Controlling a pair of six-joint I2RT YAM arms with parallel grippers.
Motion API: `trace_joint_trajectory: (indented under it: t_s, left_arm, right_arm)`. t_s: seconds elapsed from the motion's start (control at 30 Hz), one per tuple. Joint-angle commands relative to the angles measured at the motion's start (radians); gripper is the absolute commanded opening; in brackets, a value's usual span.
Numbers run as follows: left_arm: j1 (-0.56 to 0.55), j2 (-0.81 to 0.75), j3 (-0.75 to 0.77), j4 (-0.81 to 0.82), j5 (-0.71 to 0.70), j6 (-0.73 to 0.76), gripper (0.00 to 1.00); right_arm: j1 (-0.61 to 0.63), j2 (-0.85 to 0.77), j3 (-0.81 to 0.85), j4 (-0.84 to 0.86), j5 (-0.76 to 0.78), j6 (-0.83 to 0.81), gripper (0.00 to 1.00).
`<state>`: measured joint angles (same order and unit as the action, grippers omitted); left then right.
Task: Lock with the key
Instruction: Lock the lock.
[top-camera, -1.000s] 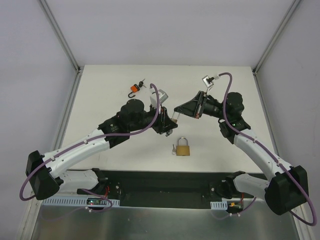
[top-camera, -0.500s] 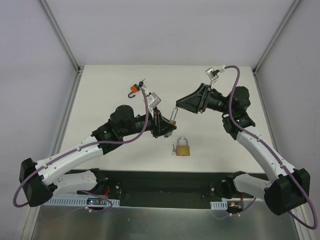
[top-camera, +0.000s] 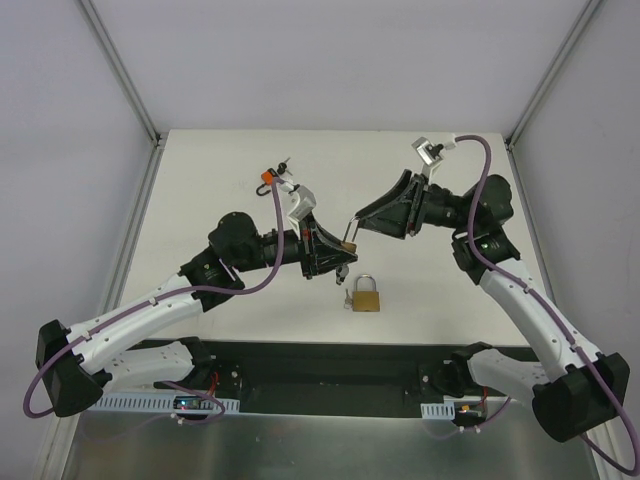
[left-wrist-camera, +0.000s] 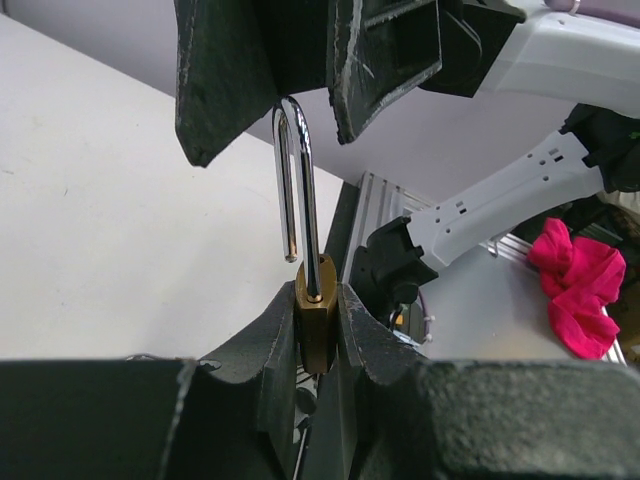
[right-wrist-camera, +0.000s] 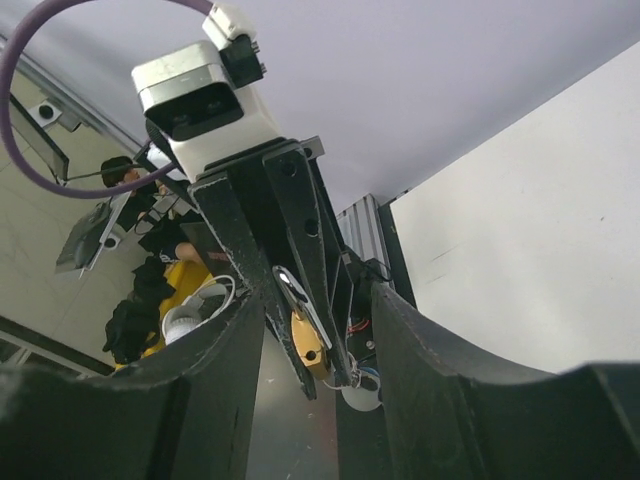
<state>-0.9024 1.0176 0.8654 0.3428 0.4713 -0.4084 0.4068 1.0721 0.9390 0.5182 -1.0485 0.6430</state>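
Observation:
My left gripper (top-camera: 335, 252) is shut on the brass body of a small padlock (top-camera: 348, 243) and holds it above the table. In the left wrist view the padlock (left-wrist-camera: 316, 325) is clamped between my pads, and its silver shackle (left-wrist-camera: 290, 180) stands open, with one leg out of the body. My right gripper (top-camera: 358, 225) is open, with its fingers (left-wrist-camera: 220, 80) on either side of the shackle's top. In the right wrist view my right gripper (right-wrist-camera: 318, 297) frames the padlock (right-wrist-camera: 308, 348). A key bunch (top-camera: 347, 298) lies on the table.
A second, larger brass padlock (top-camera: 367, 296) lies closed on the table below the grippers, beside the key bunch. An orange thing with a black hook (top-camera: 268, 177) lies at the back left. Grey walls enclose the white table (top-camera: 200, 200) on three sides.
My left arm has lifted and turned the padlock toward the right gripper. My right arm has lifted and tilted, and its open fingers now straddle the shackle.

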Motion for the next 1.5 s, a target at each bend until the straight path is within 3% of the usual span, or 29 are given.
trace_joint_trajectory:
  t_s: [0.0,0.3,0.4,0.53,0.63,1.47]
  left_arm:
    - [-0.003,-0.021,0.004,0.117,0.066,-0.017,0.00]
    - [-0.004,-0.005,0.012,0.128,0.082,-0.027,0.00]
    - [-0.003,-0.004,0.011,0.128,0.084,-0.029,0.00]
    - [-0.003,-0.007,0.007,0.127,0.087,-0.029,0.00]
    - [-0.003,-0.011,0.009,0.128,0.092,-0.027,0.00]
    - [-0.003,0.042,0.069,0.285,0.116,-0.070,0.00]
  right_arm:
    - [0.029,-0.037,0.055,0.042,-0.058,-0.022,0.48]
    - [0.096,-0.020,0.081,0.043,-0.041,-0.019,0.35]
    - [0.102,-0.020,0.083,0.048,-0.030,-0.011,0.26]
    - [0.104,-0.026,0.080,0.062,-0.016,-0.009,0.07]
    - [0.104,-0.024,0.070,0.066,-0.015,-0.014,0.03]
    - [0.129,-0.057,-0.017,0.097,0.013,0.003,0.01]
